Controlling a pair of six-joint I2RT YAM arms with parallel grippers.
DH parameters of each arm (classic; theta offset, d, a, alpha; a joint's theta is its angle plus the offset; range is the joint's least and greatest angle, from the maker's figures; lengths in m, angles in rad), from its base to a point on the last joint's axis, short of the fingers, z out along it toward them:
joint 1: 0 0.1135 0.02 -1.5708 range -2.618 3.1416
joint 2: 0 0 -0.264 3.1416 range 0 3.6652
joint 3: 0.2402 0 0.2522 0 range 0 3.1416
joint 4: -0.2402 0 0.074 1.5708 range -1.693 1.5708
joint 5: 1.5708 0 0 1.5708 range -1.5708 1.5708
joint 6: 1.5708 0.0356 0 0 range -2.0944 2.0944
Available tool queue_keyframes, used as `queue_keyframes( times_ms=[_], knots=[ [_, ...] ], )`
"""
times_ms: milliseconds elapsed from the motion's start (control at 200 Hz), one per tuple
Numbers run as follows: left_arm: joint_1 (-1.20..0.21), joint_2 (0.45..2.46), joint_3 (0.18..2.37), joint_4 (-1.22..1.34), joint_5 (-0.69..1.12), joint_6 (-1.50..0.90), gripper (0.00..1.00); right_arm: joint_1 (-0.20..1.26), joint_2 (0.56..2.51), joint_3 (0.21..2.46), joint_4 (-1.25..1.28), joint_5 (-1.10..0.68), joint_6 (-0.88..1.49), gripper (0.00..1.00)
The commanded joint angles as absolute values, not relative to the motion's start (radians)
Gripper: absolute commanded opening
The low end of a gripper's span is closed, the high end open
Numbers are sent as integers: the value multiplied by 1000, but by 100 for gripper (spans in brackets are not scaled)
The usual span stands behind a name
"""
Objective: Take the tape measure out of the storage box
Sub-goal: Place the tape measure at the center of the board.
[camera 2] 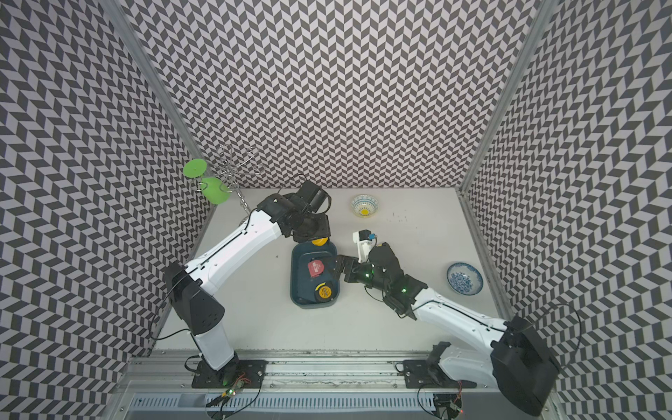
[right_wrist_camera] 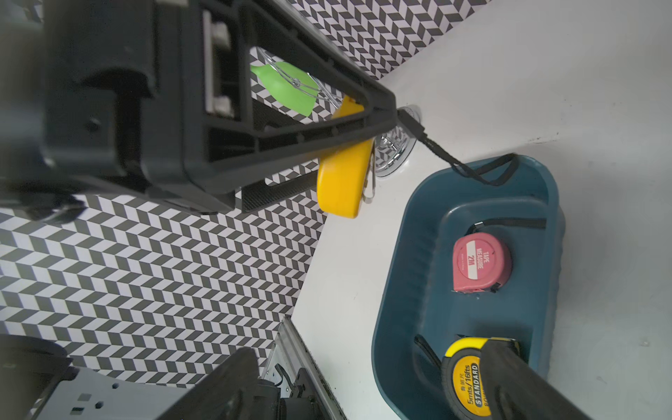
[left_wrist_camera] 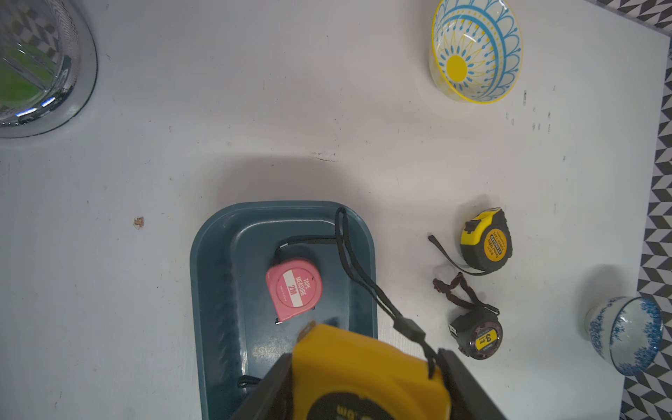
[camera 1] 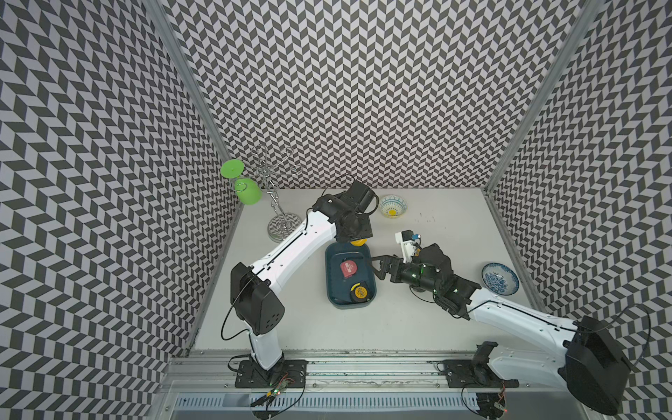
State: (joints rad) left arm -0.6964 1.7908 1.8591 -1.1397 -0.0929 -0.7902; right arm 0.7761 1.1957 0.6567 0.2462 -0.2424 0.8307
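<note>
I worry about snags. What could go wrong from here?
1. The yellow tape hangs in the left gripper, but its strap trails down with the loop lying on the box rim. Lifting away may catch it and drag the box.
2. The open right gripper sits at the box's edge nearby, so the arms could collide.

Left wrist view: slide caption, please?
Left fingers hold a yellow tape measure beside the teal storage box; pink one inside.

The storage box point(camera 1: 333, 287) holds a red tape measure point(camera 1: 348, 269) and a yellow-black tape measure point(camera 1: 360, 293).
</note>
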Motion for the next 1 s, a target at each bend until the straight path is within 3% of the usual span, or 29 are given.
queue_keyframes(
  times_ms=[0,265,601,996],
  knots=[
    [-710,1751,1877,-1157,-73,-824,0,802,1218,695,351,-209,831,99],
    [-742,1734,1841,-1115,-32,-881,0,822,1277,709,447,-17,820,86],
    [-757,1721,1823,-1089,0,-909,0,826,1344,717,557,34,844,62],
    [-759,1706,1798,-1046,24,-928,0,827,1337,692,577,41,871,11]
  ],
)
